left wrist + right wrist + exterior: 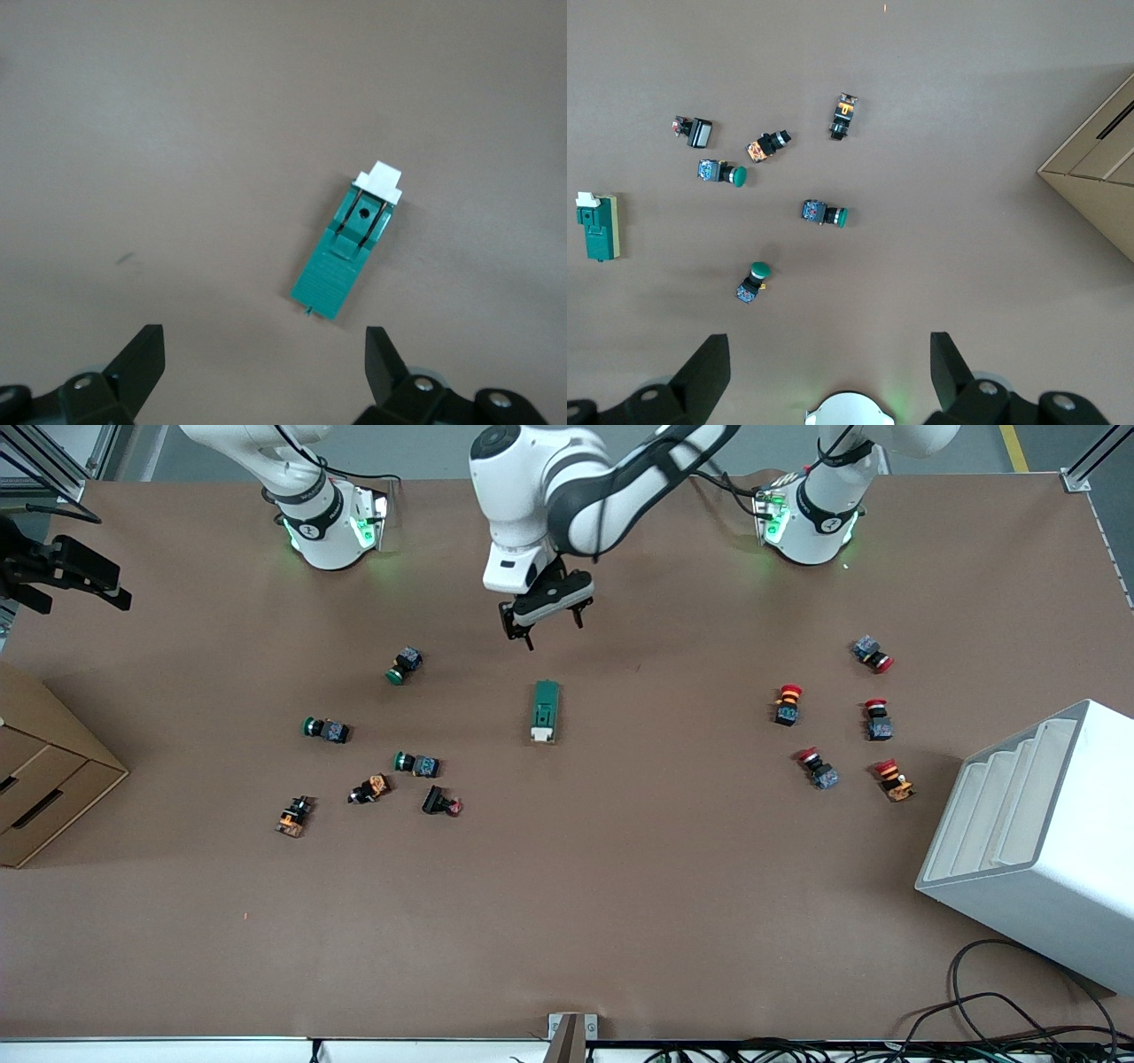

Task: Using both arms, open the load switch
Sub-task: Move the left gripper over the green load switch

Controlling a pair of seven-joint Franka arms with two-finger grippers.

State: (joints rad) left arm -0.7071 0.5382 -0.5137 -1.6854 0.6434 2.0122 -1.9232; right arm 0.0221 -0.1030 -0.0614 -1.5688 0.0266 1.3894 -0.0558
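left gripper (547,622) being held wide open, empty, over table near load switch (545,711) | right gripper (824,367) being held open, empty

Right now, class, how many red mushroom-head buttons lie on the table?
5, all toward the left arm's end: one farthest from the camera, two in the middle row, two nearest. None looks hidden.
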